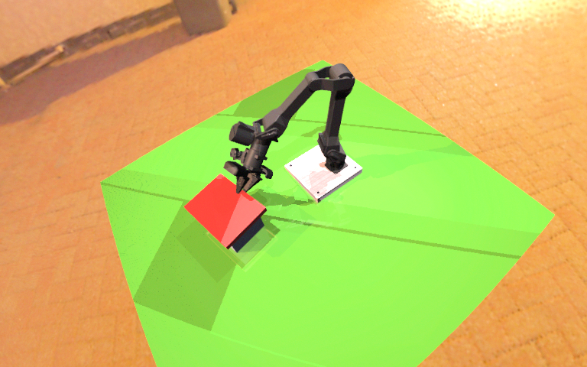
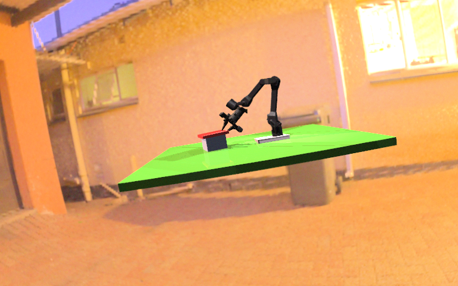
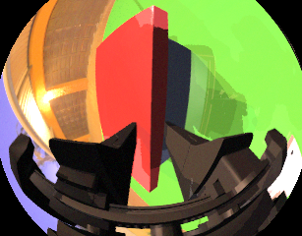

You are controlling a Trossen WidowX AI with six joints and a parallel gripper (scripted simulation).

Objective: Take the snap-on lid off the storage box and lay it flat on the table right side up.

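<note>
The red lid (image 1: 210, 204) (image 2: 210, 133) (image 3: 123, 74) sits flat on the storage box (image 1: 250, 232) (image 2: 217, 142) (image 3: 179, 74) and overhangs its walls. The box stands upright on the green table, with dark blue and pale sides showing. My gripper (image 1: 244, 188) (image 2: 225, 130) (image 3: 150, 126) is shut on the lid's edge facing the arm base. In the wrist view one finger lies over the lid's top face and the other is on its underside, beside the box wall. The finger contact under the lid is partly hidden. No gap between lid and box can be made out.
The white base plate (image 1: 301, 168) (image 2: 264, 140) (image 3: 288, 169) carries the arm, to the right of the box in the top and exterior views. The green table (image 1: 378, 281) (image 2: 175, 168) ends beyond the box on the left side. Shadows fall across the table.
</note>
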